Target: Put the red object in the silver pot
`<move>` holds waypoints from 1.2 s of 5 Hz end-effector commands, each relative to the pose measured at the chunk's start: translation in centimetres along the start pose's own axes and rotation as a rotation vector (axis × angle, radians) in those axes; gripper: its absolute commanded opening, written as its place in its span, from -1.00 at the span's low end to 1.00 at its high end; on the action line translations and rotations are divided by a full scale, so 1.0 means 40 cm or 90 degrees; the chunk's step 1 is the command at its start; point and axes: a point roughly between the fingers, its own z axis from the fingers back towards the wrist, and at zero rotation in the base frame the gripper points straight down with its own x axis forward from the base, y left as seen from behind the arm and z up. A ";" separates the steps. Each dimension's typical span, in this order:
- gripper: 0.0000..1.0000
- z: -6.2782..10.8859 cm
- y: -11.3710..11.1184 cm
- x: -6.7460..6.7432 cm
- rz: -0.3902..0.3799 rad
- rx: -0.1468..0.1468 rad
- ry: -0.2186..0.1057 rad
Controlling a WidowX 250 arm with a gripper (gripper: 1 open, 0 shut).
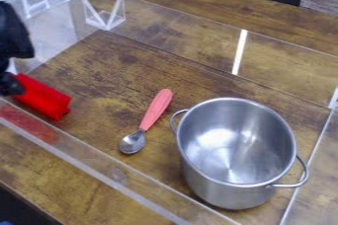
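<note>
The red object (pixel 47 99), a bright red brick-like block, lies on the wooden table near the left edge. My gripper (pixel 11 83) hangs dark and blurred at the frame's left border, right at the block's left end. Much of it is cut off, so how its jaws stand does not show, nor whether it touches the block. The silver pot (pixel 232 193) stands upright at the lower right, shiny, with nothing inside and two small side handles.
A metal spoon with a pinkish-red handle (pixel 149 118) lies between the block and the pot, its bowl toward the front. Clear plastic walls run along the table's front left edge (pixel 79 155) and back (pixel 106 12).
</note>
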 end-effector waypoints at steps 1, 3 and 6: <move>1.00 -0.032 0.021 -0.008 -0.096 0.020 -0.047; 1.00 -0.111 0.010 0.010 -0.173 0.011 -0.088; 1.00 -0.141 -0.035 0.029 -0.108 -0.003 -0.071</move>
